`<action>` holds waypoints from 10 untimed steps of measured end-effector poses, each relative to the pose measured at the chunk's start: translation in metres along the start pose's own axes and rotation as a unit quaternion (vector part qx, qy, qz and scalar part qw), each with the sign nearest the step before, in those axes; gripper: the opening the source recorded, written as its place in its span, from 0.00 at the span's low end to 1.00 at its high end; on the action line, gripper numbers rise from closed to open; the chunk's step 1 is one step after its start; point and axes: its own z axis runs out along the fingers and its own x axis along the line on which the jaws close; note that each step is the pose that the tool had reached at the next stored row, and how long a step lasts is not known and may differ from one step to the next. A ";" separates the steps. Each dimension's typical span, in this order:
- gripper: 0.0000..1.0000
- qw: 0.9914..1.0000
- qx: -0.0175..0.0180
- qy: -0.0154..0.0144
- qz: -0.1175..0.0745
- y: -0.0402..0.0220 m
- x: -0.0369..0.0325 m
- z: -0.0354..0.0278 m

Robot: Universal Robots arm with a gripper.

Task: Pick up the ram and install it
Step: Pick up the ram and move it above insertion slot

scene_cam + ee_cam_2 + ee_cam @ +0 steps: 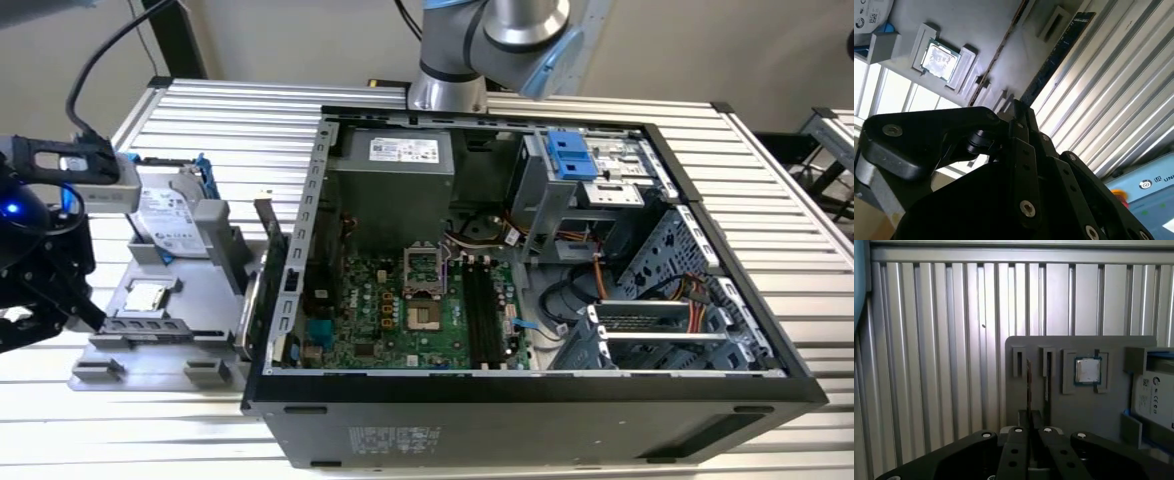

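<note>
One ram stick stands on edge in slots of the grey holder tray (1059,410), another is held in my gripper; in the first wrist view they are thin dark lines, one ram (1028,385) and a second (1047,382). In the second wrist view a ram (1059,55) is a long dark strip. In the exterior view the held ram is at my gripper's fingertips, away from the case. My gripper (27,315) hangs off the tray's far side from the case, at the exterior view's left. Its black fingers (1029,432) are closed on the end of one stick. The motherboard's black slots (483,310) lie inside the open computer case (534,385).
The tray also carries a square silver processor (1087,371) (940,59) and a silver hard drive in a blue bracket (171,215). The ribbed aluminium table (929,365) runs under everything. The arm's base (447,90) stands behind the case.
</note>
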 end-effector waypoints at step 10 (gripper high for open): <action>0.00 1.000 0.000 0.000 0.000 -0.0002 -0.0027 -0.0162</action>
